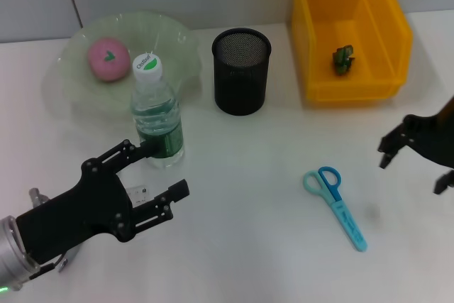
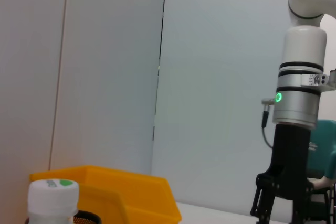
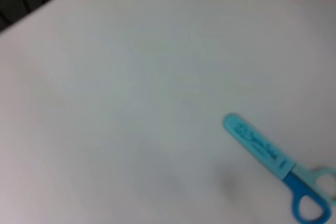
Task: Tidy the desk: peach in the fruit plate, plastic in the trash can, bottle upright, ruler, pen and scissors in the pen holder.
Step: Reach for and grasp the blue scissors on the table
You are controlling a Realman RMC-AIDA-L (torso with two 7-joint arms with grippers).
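Peach [image 1: 106, 59] plated, bottle [image 1: 157, 113] upright. I see scissors [image 1: 336, 204] outstanding; left gripper [image 1: 157, 174] and right gripper [image 1: 415, 163] spread, empty.

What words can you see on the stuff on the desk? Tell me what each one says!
Bottle cap: green print, too small to read.
Bottle's green label: print too small to read.
Scissors sheath: dark blue writing, too blurred to read.
White item beneath the left gripper: tiny print, unreadable.
Peach, pen holder and yellow trash can: no writing visible.
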